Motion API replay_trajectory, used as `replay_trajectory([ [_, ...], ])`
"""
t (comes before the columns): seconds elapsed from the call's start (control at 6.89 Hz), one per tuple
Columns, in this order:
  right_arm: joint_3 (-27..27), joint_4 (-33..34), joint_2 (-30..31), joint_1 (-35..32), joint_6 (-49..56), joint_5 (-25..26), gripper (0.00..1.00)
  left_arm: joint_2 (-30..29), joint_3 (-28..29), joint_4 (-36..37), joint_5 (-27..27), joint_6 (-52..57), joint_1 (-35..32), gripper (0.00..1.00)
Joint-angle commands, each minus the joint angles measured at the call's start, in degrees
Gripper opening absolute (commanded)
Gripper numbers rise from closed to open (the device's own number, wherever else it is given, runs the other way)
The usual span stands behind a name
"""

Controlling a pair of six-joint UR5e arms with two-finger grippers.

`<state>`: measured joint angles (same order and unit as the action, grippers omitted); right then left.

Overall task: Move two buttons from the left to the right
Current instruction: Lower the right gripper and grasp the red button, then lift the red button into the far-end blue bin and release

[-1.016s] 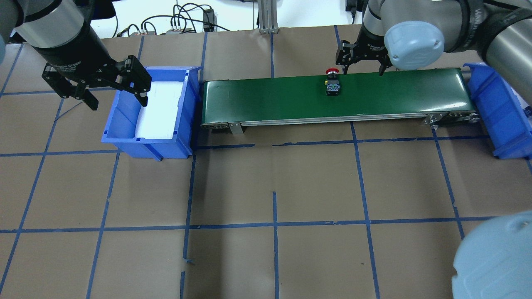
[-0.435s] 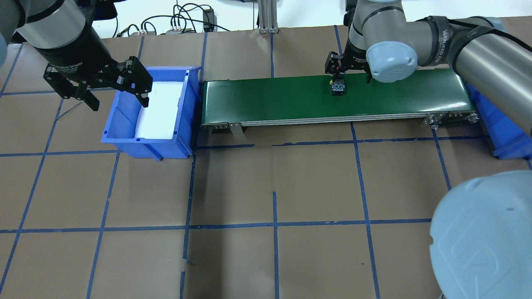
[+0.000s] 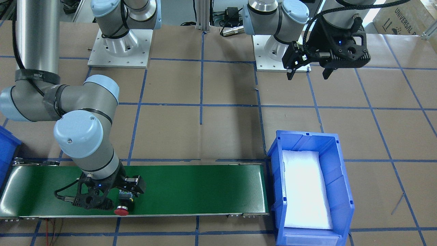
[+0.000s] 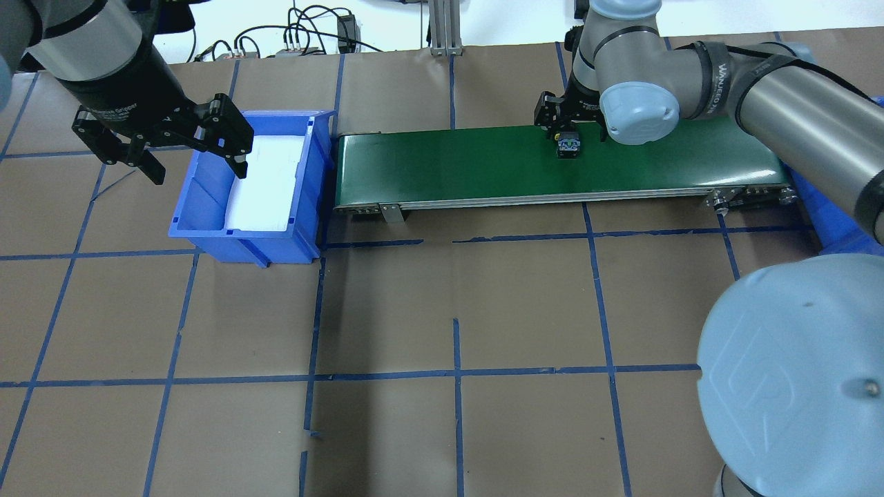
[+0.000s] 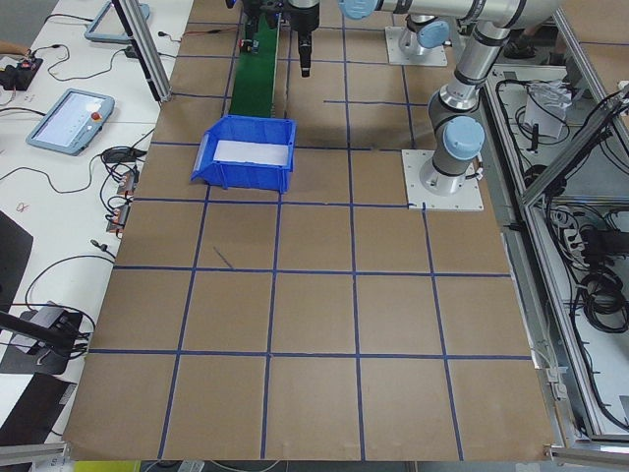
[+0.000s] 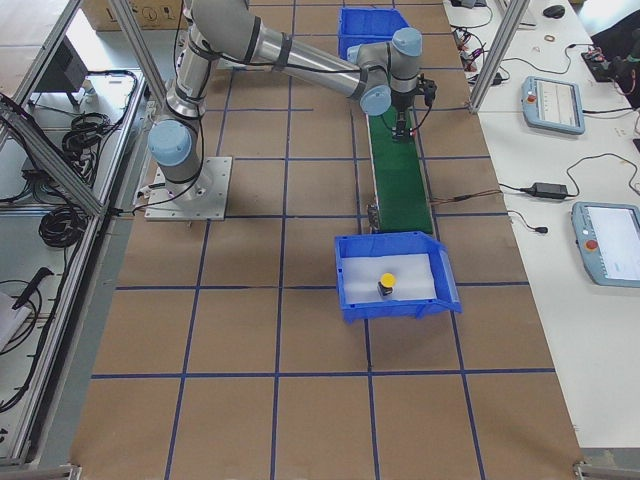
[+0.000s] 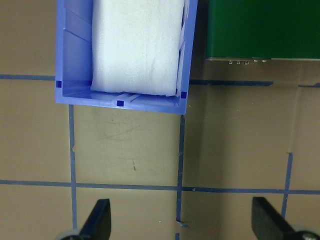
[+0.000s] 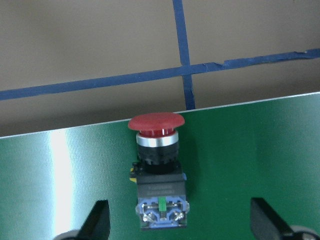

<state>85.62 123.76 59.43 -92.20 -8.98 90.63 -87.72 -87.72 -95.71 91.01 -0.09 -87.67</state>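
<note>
The red-capped button (image 8: 157,170) lies on its side on the green conveyor belt (image 4: 449,166), cap toward the far edge; it also shows in the front view (image 3: 123,204) and overhead view (image 4: 568,145). My right gripper (image 8: 180,225) is open and low over the belt, one finger on each side of the button, not touching it. The yellow-capped button (image 6: 386,284) shows only in the exterior right view, standing in the blue bin (image 6: 345,290). My left gripper (image 4: 193,162) is open and empty, held high over the table on the near side of the left bin.
White foam lines the left bin (image 3: 307,136). A second blue bin (image 3: 3,147) stands at the belt's right end, mostly hidden behind my right arm in the overhead view. Brown paper with blue tape lines covers the table (image 4: 456,310). Cables lie along the far edge.
My right gripper has moved left and down until it straddles the red button. The button has drifted a little to the right along the belt. The left arm has not moved.
</note>
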Motion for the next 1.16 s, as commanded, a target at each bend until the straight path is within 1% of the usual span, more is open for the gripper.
replay_trajectory([
  [0.0, -1.1, 1.2, -2.0, 0.0, 0.2, -0.1, 0.99, 0.0, 0.0, 0.0, 0.2, 0.0, 0.0, 1.0],
  [0.15, -0.9, 1.5, -2.1, 0.1, 0.2, 0.0, 0.87, 0.0, 0.0, 0.0, 0.0, 0.0, 0.0, 1.0],
  [0.29, -0.2, 1.4, -1.9, 0.2, 0.3, 0.4, 0.47, 0.0, -0.1, 0.0, 0.1, 0.0, -0.2, 1.0],
  [0.44, -0.3, 0.8, -1.5, 0.3, 1.4, 0.8, 0.22, 0.0, -0.1, 0.0, 0.0, 0.0, -0.2, 1.0],
  [0.58, -0.8, -1.0, -0.4, 1.4, 3.0, 1.1, 0.08, 0.0, -0.1, 0.0, 0.2, 0.0, -0.2, 1.0],
  [0.73, -1.2, -7.0, 4.2, 3.6, 4.2, 1.2, 0.05, 0.0, -0.1, 0.0, 0.0, 0.0, -0.2, 1.0],
  [0.87, -1.8, -12.7, 8.0, 6.6, 7.6, 1.0, 0.05, 0.0, -0.1, 0.0, 0.0, 0.0, -0.2, 1.0],
  [1.02, -2.5, -18.7, 11.4, 11.1, 11.3, 1.0, 0.07, -0.1, -0.3, 0.0, 0.0, -0.1, -0.5, 1.0],
])
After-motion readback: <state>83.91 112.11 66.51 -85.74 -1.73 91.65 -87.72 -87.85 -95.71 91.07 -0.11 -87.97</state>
